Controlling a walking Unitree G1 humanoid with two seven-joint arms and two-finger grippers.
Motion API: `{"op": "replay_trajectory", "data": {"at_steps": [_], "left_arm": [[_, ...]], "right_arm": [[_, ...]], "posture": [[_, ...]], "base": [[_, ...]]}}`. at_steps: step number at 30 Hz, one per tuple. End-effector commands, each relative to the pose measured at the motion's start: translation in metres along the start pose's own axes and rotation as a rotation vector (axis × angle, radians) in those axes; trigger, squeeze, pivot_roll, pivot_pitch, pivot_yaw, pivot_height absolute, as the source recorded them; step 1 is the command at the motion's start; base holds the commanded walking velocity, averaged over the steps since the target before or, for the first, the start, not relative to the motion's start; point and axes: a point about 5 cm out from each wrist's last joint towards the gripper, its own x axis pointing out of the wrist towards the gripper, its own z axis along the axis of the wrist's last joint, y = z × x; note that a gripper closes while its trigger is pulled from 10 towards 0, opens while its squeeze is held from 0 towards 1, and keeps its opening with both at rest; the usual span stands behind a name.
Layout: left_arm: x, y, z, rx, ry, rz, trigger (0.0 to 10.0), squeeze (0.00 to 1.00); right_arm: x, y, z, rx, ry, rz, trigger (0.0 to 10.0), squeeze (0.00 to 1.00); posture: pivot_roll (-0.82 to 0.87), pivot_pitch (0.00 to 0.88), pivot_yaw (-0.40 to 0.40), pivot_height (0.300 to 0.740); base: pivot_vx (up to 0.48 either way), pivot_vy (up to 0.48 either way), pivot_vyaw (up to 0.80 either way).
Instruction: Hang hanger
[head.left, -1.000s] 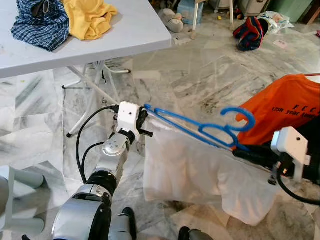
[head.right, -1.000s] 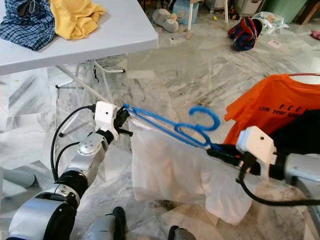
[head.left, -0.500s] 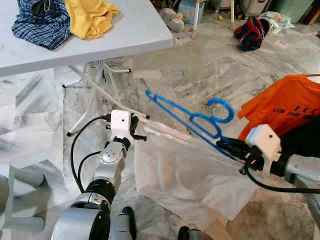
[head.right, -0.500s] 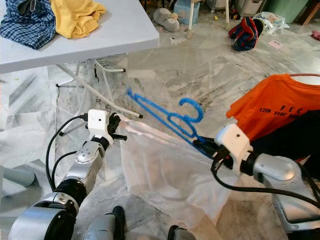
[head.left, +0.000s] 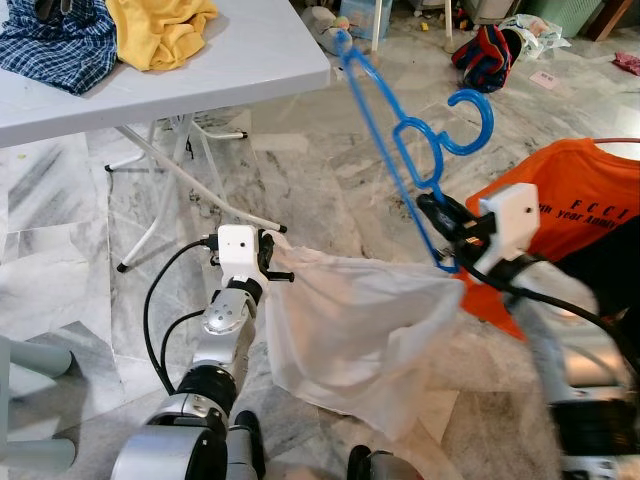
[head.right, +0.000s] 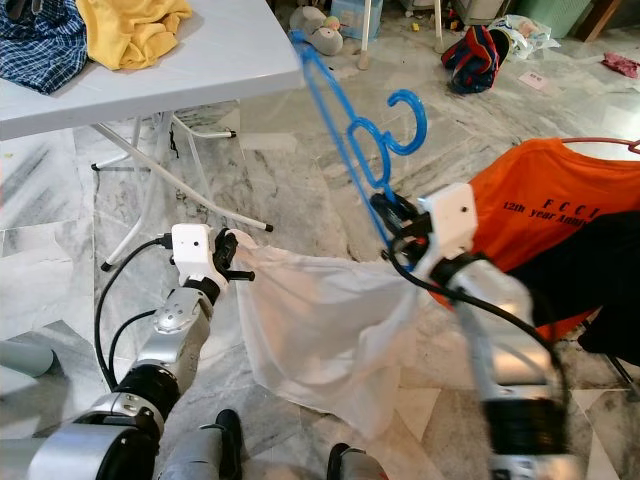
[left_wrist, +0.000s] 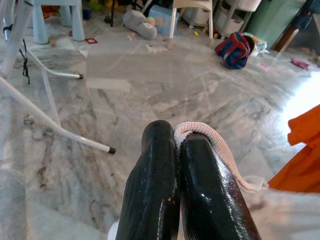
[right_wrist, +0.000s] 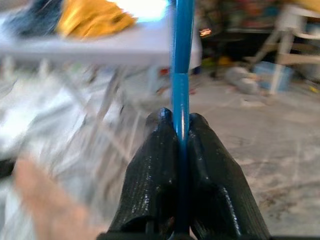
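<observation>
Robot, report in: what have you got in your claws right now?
Right gripper clamps blue hanger, tilted up. Left gripper pinches white garment. Nothing blocking.

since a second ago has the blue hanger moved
Yes. The right gripper has swung the blue hanger up from near-level to steep; its far tip now sits beside the white table corner, instead of low over the floor.
</observation>
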Motion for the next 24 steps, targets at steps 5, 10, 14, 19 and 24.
{"op": "replay_trajectory", "data": {"at_steps": [5, 10, 14, 19, 24], "left_arm": [[0.002, -0.015, 0.007, -0.056, -0.034, -0.069, 0.0, 0.00], [0.001, -0.036, 0.008, -0.099, -0.044, -0.153, 0.0, 0.00], [-0.001, -0.042, 0.010, -0.099, -0.054, -0.176, 0.0, 0.00], [0.002, -0.036, 0.017, -0.147, -0.067, -0.135, 0.0, 0.00], [0.005, -0.030, 0.018, -0.202, -0.043, -0.101, 0.0, 0.00]], "right_arm": [[0.017, -0.020, 0.030, 0.147, -0.225, -0.286, 10.0, 0.00], [0.033, -0.026, 0.039, 0.407, -0.306, -0.367, 10.0, 0.00], [0.044, -0.018, 0.039, 0.428, -0.307, -0.345, 10.0, 0.00], [0.047, -0.011, 0.034, 0.296, -0.259, -0.324, 10.0, 0.00], [0.049, 0.005, 0.027, 0.186, -0.237, -0.281, 10.0, 0.00]], "posture": [[0.03, 0.242, -0.081, 0.740], [0.02, 0.248, -0.085, 0.740], [0.03, 0.250, -0.090, 0.740], [0.04, 0.250, -0.092, 0.740], [0.04, 0.249, -0.084, 0.740]], "base": [[0.000, 0.000, 0.00], [0.000, 0.000, 0.00], [0.000, 0.000, 0.00], [0.000, 0.000, 0.00], [0.000, 0.000, 0.00]]}}
